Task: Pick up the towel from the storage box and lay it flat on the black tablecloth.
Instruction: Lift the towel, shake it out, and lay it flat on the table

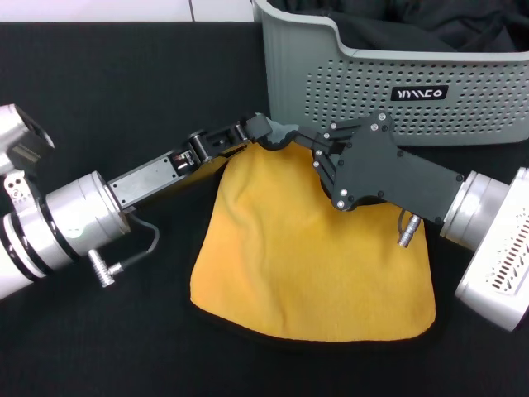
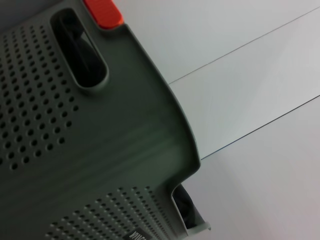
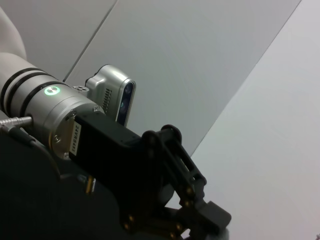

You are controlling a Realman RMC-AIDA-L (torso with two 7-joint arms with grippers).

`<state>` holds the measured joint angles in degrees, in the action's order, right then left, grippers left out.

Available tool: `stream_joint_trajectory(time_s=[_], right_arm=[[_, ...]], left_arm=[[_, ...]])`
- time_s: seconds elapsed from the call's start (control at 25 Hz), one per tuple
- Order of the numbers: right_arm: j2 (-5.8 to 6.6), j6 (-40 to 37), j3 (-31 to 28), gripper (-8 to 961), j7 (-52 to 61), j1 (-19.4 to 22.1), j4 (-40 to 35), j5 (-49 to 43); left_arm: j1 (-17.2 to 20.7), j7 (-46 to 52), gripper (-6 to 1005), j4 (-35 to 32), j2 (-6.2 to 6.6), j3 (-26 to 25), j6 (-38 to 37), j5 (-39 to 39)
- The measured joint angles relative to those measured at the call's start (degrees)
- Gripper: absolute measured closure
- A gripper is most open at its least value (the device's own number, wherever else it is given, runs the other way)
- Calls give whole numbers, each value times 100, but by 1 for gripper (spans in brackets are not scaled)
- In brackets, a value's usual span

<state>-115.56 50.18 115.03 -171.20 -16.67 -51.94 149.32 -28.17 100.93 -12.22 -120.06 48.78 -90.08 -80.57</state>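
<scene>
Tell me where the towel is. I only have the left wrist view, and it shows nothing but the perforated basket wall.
Observer: In the head view the towel is out of the storage box, held yellow face up over the black tablecloth just in front of it.
Operator: Give me both grippers.
Observer: The left gripper and right gripper meet at the towel's far edge, next to the box.
Operator: Report how flat it is.
Observer: It is mostly spread out. Only that far edge is bunched, with a bit of grey underside showing.
</scene>
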Motion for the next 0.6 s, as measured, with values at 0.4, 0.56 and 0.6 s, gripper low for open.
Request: stream_joint_trajectory(time_s=[0.4,0.56,0.6], right_arm=[[-9,7,-24,950,0,24,-1,15],[-9,10,-32,950,0,32,-1,18],[-10,13,-33,950,0,33,-1,23]], left_arm=[[23,-85,910,0,1,0,0,0],[31,-212,893,0,1,-10,-1,17],[40,-263,882,0,-1,-18,-2,24]])
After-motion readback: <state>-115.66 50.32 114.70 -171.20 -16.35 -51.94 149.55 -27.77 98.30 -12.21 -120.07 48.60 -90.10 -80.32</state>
